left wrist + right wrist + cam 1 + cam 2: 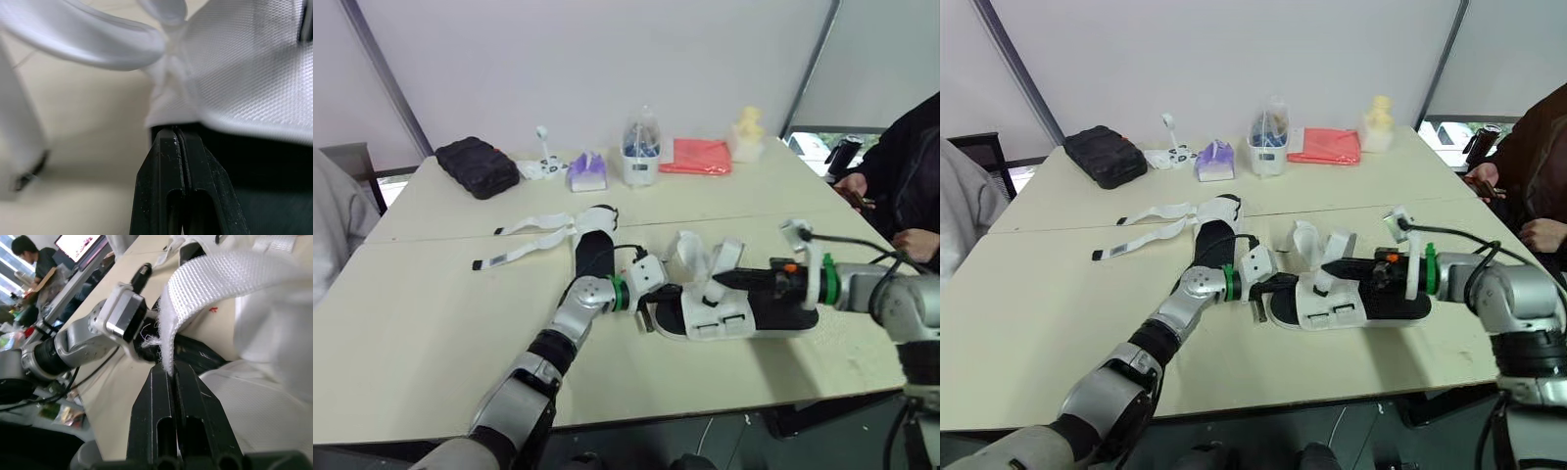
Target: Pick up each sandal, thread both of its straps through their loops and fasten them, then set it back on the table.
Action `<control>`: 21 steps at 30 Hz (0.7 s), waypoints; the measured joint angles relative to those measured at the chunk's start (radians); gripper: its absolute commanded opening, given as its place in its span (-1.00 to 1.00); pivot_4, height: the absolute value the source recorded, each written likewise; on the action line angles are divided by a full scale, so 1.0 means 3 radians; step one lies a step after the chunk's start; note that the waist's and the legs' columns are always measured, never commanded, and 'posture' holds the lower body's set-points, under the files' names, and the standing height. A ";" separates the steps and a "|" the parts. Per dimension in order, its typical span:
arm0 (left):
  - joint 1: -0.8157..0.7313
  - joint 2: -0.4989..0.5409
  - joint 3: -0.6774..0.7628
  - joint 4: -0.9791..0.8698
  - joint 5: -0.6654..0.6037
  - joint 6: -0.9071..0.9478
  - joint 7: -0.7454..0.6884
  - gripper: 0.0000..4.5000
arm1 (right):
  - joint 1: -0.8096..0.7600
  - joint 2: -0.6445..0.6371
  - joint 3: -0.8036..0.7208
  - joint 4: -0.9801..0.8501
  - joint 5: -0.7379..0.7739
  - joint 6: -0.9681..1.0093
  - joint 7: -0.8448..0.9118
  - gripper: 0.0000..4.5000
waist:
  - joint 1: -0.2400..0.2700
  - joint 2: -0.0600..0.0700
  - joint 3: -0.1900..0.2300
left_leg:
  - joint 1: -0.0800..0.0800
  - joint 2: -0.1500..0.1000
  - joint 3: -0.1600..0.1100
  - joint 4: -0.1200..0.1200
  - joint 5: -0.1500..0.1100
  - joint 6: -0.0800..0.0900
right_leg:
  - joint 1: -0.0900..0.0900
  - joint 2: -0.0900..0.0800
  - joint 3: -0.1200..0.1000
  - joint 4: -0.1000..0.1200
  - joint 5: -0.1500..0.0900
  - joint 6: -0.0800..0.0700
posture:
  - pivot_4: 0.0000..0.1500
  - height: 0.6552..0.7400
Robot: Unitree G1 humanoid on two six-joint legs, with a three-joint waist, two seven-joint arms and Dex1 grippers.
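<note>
The sandal being worked on (722,320) (black sole, white upper) lies flat on the worktop (431,323), right of centre and towards the near edge, with its straps standing loose above it. The right hand (719,281) reaches in from the right over the sandal. In its wrist view the two black fingers (152,421) are pressed together with a white webbing strap (215,279) pinched between their tips. The left hand (653,296) is at the sandal's left end. Its fingers (161,186) are closed flat against each other, with the tips up against the lower edge of the white mesh upper where it meets the dark sole (whether any fabric is caught between them I cannot tell).

The second sandal (595,245) lies just left of and beyond the first, with its long white straps (533,227) spread out to the left.

Along the far side sit a black case (477,166), a purple packet (586,171), a clear container (641,152) and a red cloth (697,157). A person in dark clothing (911,166) is at the right edge.
</note>
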 measured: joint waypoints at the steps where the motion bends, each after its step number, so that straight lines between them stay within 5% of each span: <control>1: -0.0051 0.0033 -0.0001 0.0082 0.0035 -0.0074 -0.0019 -1.00 | -0.0090 -0.0077 0.0070 0.0137 -0.0060 -0.0024 0.0121 -0.99 | -0.0001 0.0000 0.0000 | 0.0000 0.0000 0.0000 0.0000 0.0000 0.0000 | 0.0000 0.0000 0.0000 -0.0001 0.0000 0.0000 | 1.00 1.00; 21: -0.0161 -0.0090 0.0063 0.0368 0.0110 -0.0304 0.0032 -1.00 | -0.0514 -0.0264 0.0490 0.0617 -0.0373 0.0280 0.0932 -0.99 | 0.0005 -0.0001 0.0000 | -0.0005 -0.0001 -0.0001 -0.0001 -0.0001 -0.0001 | -0.0006 -0.0003 -0.0001 0.0000 -0.0001 0.0001 | 1.00 1.00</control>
